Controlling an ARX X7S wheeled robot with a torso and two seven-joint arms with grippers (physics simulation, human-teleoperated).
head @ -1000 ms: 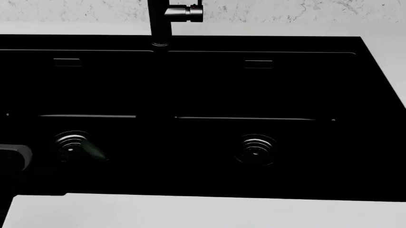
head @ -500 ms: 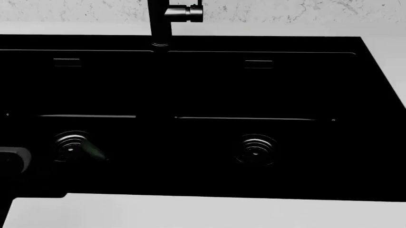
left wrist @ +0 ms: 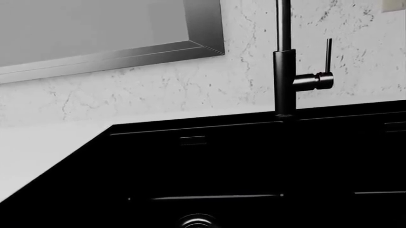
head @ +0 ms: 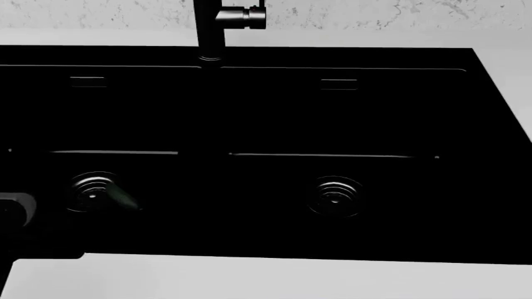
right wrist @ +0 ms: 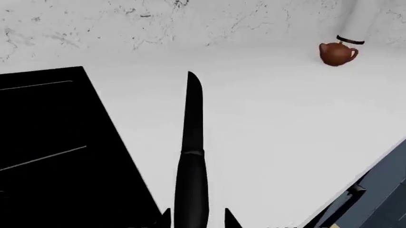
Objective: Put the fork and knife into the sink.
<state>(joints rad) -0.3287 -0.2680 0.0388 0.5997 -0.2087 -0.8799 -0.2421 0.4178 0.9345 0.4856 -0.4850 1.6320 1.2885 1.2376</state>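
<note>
Gripping the knife [right wrist: 192, 156] by its handle, right gripper [right wrist: 197, 219] jaws closed snug, blade out over white counter [right wrist: 279, 118] beside the sink [right wrist: 51, 152], left gripper [head: 12, 208] jaws indeterminate, fork unseen.

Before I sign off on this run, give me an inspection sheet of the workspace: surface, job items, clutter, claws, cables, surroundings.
Surface: white counter, bare around the sink.
Sink: black double basin, two drains; a dark green object by the left one, nothing else seen inside, though it is very dark.
Knife: black, over the counter beside the sink, not yet in it.
Fork: nothing seen.
Clutter: brown teapot near the wall.
Right claw: fingertips either side of the knife's handle; grip cannot be confirmed.
Left claw: not seen; only a grey part of the left arm by the left basin.
Cables: nothing seen.
Surroundings: black faucet, marbled wall.
</note>
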